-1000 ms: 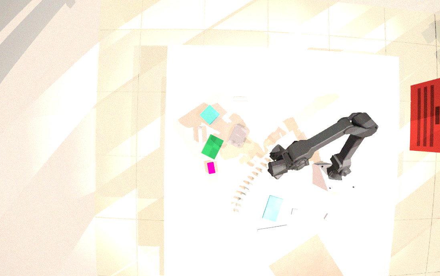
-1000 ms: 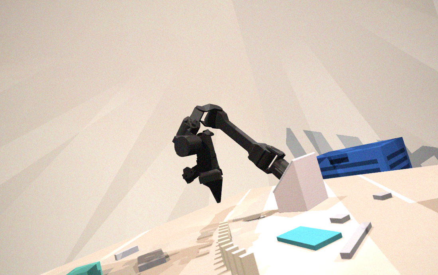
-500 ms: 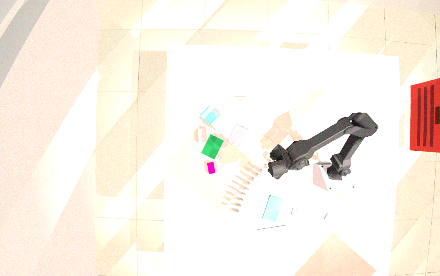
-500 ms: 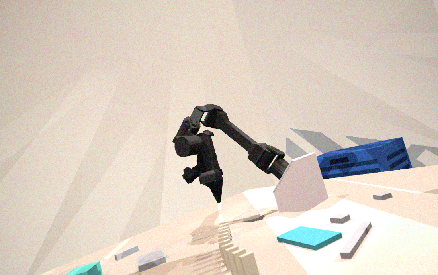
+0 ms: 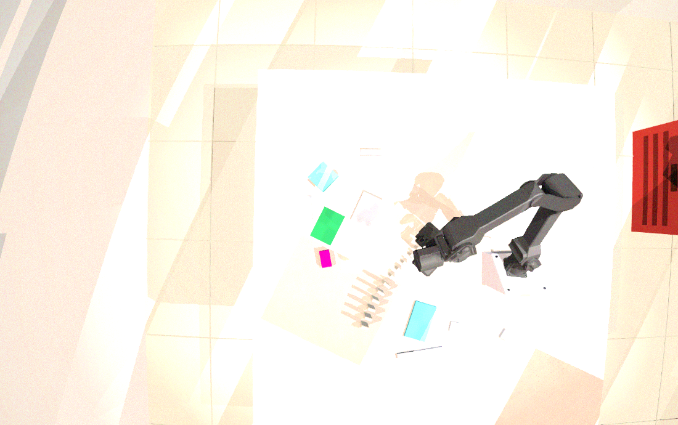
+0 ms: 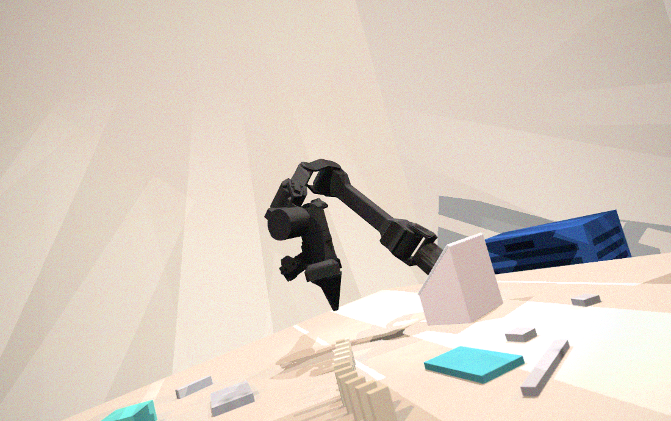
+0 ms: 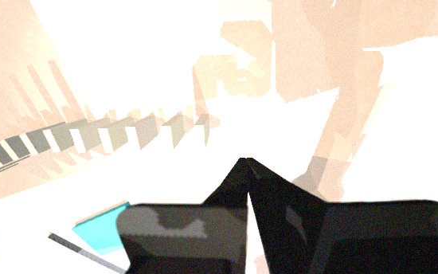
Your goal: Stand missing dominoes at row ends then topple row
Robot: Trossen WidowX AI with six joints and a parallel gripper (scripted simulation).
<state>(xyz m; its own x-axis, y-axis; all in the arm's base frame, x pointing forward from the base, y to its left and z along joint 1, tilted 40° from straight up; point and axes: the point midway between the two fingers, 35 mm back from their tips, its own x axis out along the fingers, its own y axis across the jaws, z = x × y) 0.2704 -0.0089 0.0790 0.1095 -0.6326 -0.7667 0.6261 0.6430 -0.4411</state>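
Observation:
A curved row of several cream dominoes stands upright on the pale table. The end domino nearest my gripper is upright, seen nearly edge-on in the wrist view. My gripper is shut with its tips together and nothing between them. It points down and hangs above the table, beyond that end of the row, touching no domino. In the top view the arm hides the fingertips. No loose domino can be made out, and glare washes out much of the table.
A cyan slab and a grey bar lie on one side of the row. A pale wedge block stands by the arm's base. Green and magenta blocks lie on the other side.

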